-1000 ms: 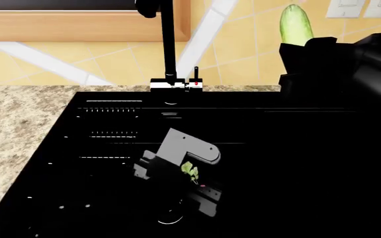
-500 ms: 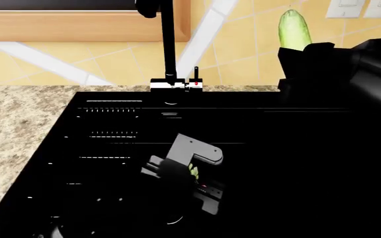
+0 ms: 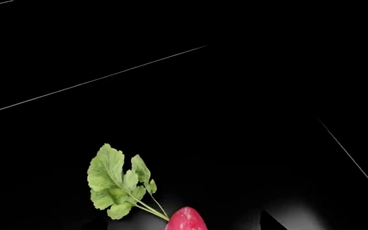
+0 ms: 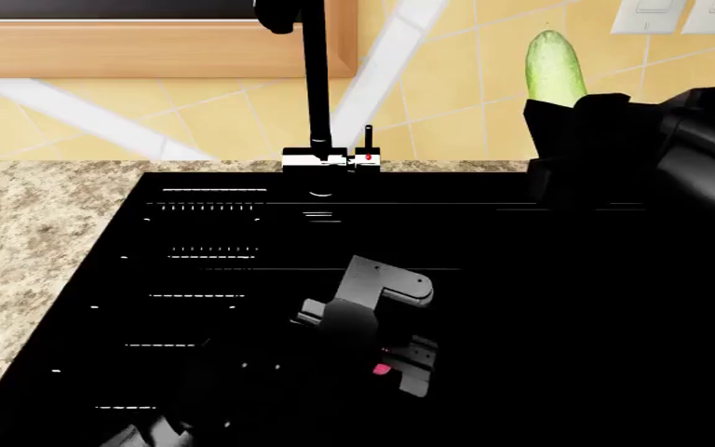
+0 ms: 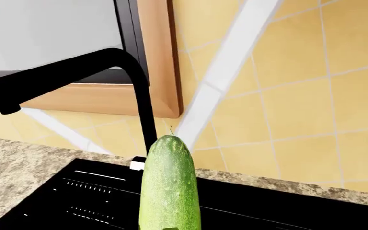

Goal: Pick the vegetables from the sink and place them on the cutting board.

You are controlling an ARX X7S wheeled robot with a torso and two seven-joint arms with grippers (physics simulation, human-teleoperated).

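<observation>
The black sink (image 4: 606, 307) fills the head view. The pink-red radish (image 3: 185, 221) with green leaves (image 3: 117, 184) lies on the sink floor. My left gripper (image 4: 389, 358) is low in the sink over the radish, which shows as a pink spot (image 4: 383, 370) at its tip. Its jaws look open on either side of the radish. My right gripper (image 4: 566, 104) is raised at the sink's back right and shut on the light green cucumber (image 4: 554, 63), holding it upright. The cucumber also shows in the right wrist view (image 5: 170, 187). The cutting board is out of view.
The black-and-chrome faucet (image 4: 317, 93) stands at the sink's back edge. Speckled granite countertop (image 4: 22, 242) lies to the left. A tiled wall (image 4: 457, 74) with a wood-framed window (image 4: 146, 47) is behind.
My left gripper has moved right and nearer in the sink, now covering the radish's leaves in the head view. The right gripper with the cucumber has barely shifted.
</observation>
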